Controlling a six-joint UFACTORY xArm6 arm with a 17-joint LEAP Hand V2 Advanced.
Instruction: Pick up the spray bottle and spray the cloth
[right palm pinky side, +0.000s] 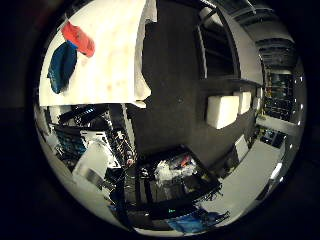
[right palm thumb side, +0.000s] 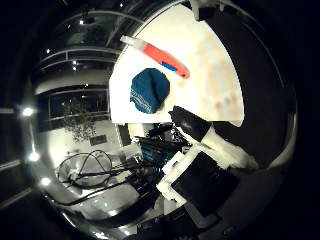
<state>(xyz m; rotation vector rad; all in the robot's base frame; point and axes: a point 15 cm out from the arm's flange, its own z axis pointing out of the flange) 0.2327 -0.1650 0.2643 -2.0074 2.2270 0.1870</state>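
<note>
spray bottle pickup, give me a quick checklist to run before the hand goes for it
1. Spray bottle in view: ok, it stands upright on the white table.
2. Cloth in view: ok, a blue bundle on the same table beside the bottle.
3. Bottle free of the cloth: cannot tell, they lie very close and may touch.
4. Hand near the bottle: not ok, both things look small and far from the palm.
5. Hand empty: ok, nothing sits against the palm in either view.
6. Fingers ready to close: cannot tell.
</note>
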